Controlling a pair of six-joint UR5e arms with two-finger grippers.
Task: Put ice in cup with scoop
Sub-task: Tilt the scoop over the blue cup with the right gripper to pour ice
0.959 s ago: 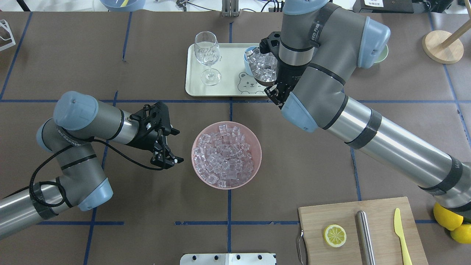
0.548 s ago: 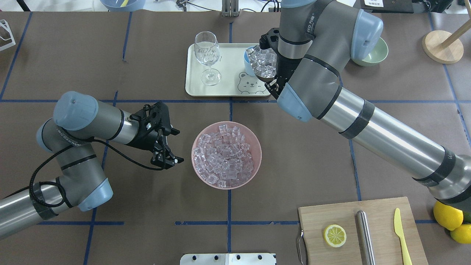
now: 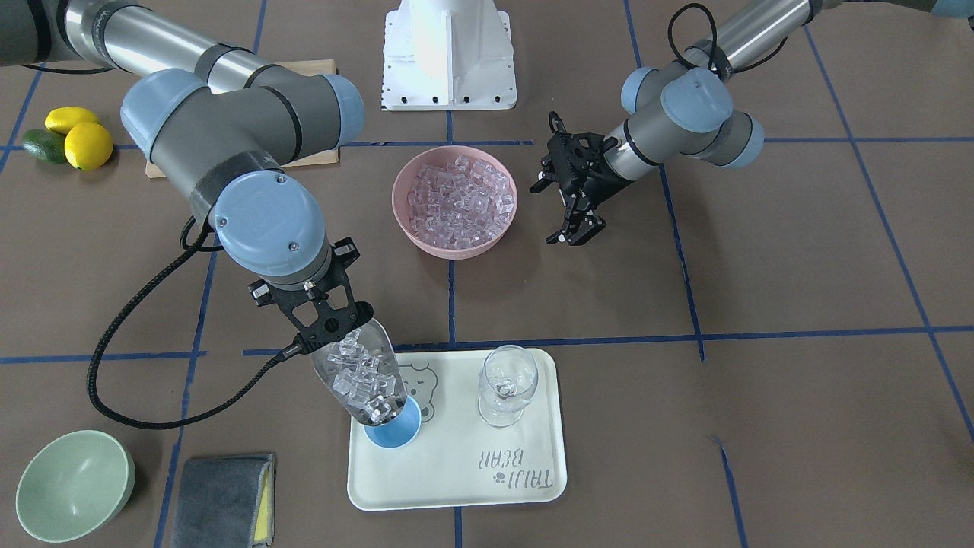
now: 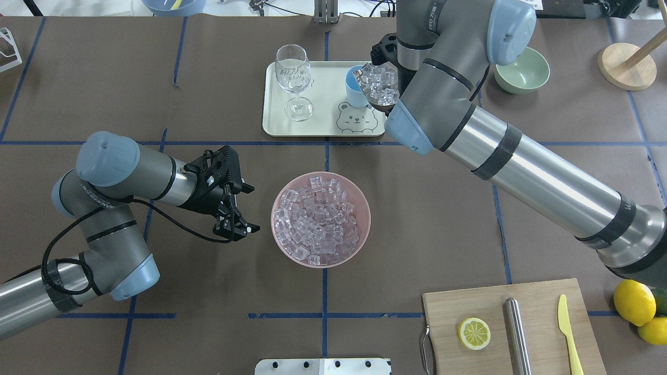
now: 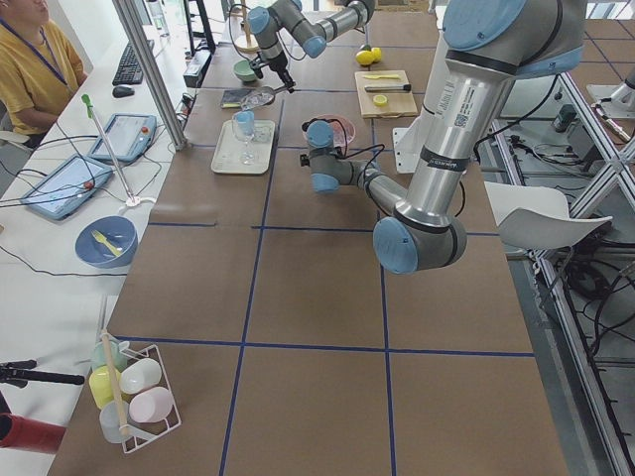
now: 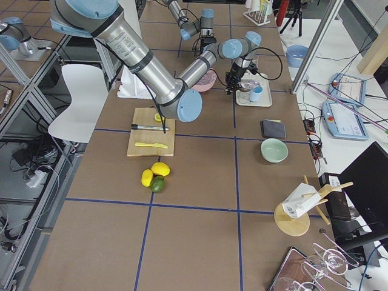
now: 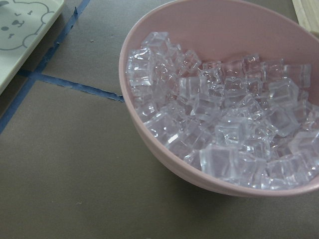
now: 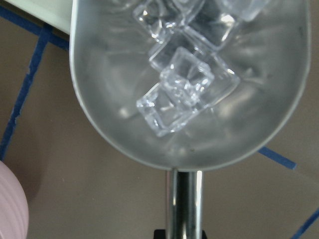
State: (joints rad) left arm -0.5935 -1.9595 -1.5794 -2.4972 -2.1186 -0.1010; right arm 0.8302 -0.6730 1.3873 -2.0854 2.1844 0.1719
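A big brown table [image 4: 417, 219] with blue tape lines [image 4: 324, 291] sits under the scoop [image 3: 361, 380]. A white desk [image 5: 40, 238] stands past the scoop, a white chair [image 6: 76, 97] far behind it

Light-blue cup [image 3: 397, 436], pink bowl [image 3: 450, 248], bear-printed cream tray [image 3: 456, 476].

Shiny steel scoop [image 8: 112, 124] — glassy ice [image 8: 182, 82]

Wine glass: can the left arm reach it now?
Probably yes: the left gripper is open and empty, bare table lies between, and the scoop is at the cup, clear of the wine glass.
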